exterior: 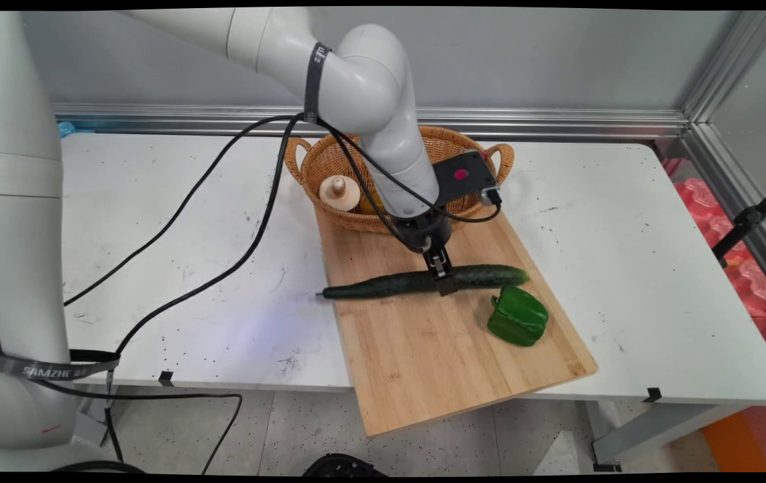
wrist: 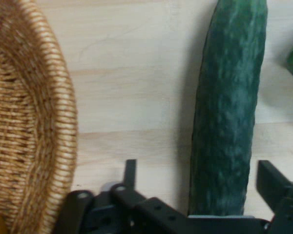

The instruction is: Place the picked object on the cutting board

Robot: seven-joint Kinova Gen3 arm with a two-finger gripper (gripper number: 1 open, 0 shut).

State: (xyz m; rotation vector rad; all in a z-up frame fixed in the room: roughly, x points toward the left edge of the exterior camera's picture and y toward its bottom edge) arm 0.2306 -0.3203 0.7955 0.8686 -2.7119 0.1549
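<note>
- Cucumber [exterior: 416,282] is laid flat across the board [exterior: 423,349], long axis running left-right, stem end poking off the board's left edge over the table [exterior: 155,235].
- Arm is bent down steeply from the upper left, wrist pointed at the board, gripper [exterior: 441,275] set right down over the cucumber's middle.
- Fingers [wrist: 273,183] are seen spread on either side of the cucumber [wrist: 229,112], so the jaws are open and straddling it, not clamped.
- One green pepper [exterior: 518,316] is sat just beside the cucumber's right end.
- One wicker basket [exterior: 329,157] is parked at the board's far end, with a mushroom-shaped wooden piece [exterior: 339,193] inside.
</note>
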